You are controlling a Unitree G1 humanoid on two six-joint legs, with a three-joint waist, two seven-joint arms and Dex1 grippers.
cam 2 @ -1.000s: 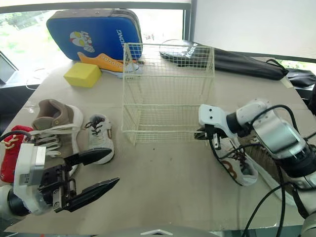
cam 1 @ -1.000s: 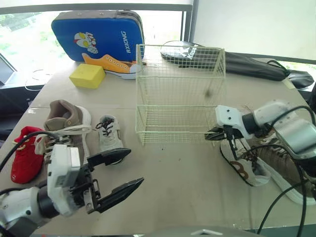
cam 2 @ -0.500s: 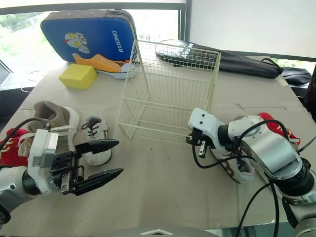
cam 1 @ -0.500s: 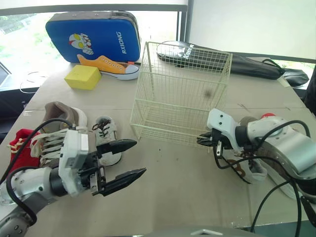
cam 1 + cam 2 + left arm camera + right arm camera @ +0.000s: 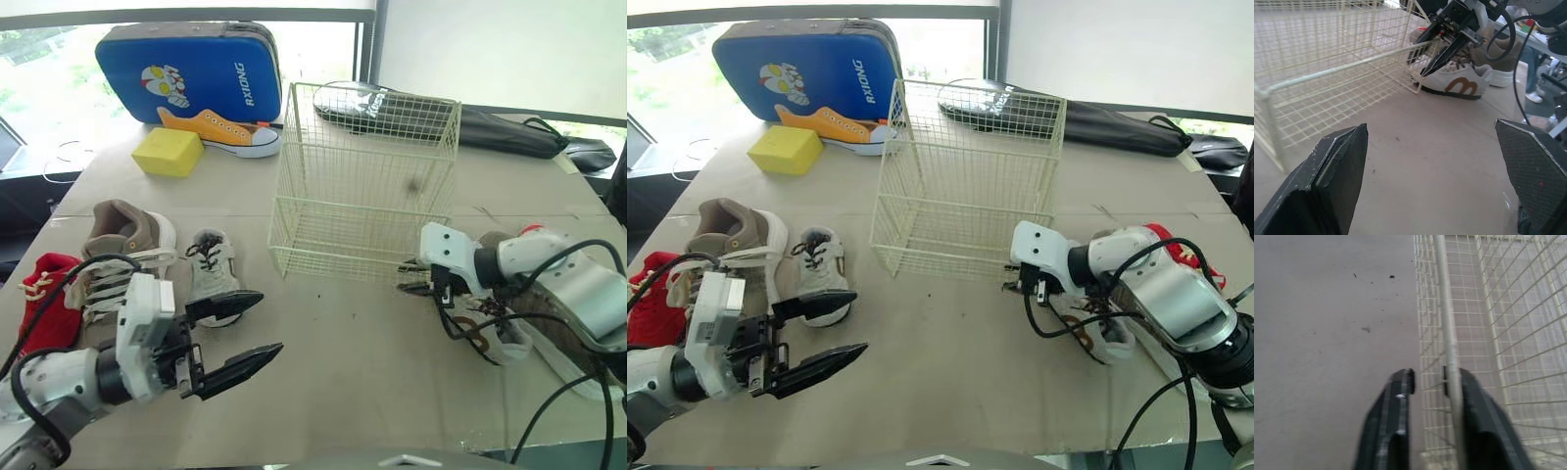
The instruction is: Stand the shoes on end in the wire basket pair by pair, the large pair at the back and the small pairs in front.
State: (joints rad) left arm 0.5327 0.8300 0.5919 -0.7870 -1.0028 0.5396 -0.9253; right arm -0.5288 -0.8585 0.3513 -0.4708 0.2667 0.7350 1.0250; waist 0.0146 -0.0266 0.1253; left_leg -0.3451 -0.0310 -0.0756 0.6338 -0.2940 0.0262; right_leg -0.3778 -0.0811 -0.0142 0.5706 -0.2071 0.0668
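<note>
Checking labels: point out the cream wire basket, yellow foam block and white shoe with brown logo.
Cream wire basket [image 5: 353, 240]: left eye view, near wall mesh.
Yellow foam block [image 5: 171, 152]: left eye view, top face.
White shoe with brown logo [image 5: 1458, 84]: left wrist view, logo.

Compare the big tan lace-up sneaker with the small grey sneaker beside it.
The big tan lace-up sneaker is much larger and taller at the ankle than the small grey sneaker. The tan one has white laces, the grey one dark laces. Both sit sole-down on the table, toes toward the robot.
</note>
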